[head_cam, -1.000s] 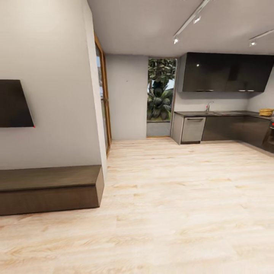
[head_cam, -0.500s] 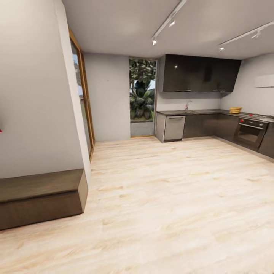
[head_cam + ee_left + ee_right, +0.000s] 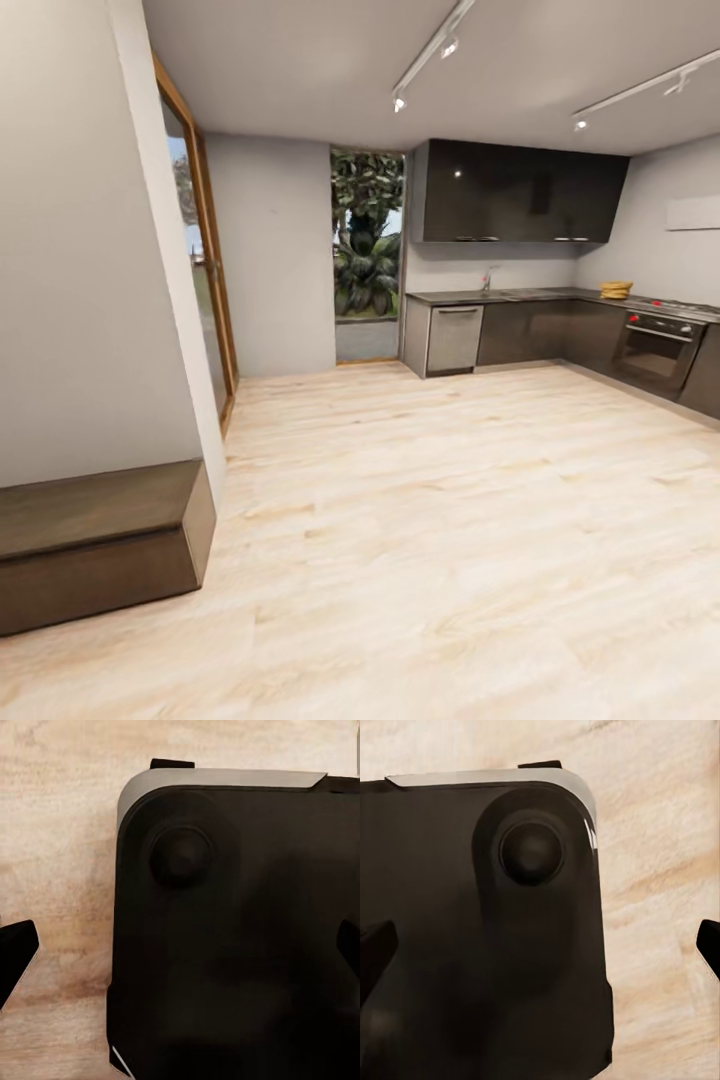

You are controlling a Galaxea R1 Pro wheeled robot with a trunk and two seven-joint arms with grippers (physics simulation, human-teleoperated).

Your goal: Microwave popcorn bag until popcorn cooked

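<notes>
Head view: wood floor [image 3: 450, 520] leading to the kitchen [image 3: 560, 300], with a yellowish item [image 3: 616, 290] on the countertop [image 3: 520, 295]. Wrist views: fingers of the left gripper [image 3: 180, 960] and right gripper [image 3: 540, 952] spread above the robot's dark base [image 3: 240, 945].

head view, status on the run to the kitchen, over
Both claws wide open over the robot's dark base, holding nothing. Popcorn bag far off on the countertop, right of the sink. Bare wood floor between; oven at right.

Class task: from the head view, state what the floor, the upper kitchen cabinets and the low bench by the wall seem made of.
Floor: pale wood planks, matt, visible grain.
Upper cabinets: dark glossy panels, perhaps lacquer or glass, showing light glints.
Bench: dark brown wood, faint grain.
</notes>
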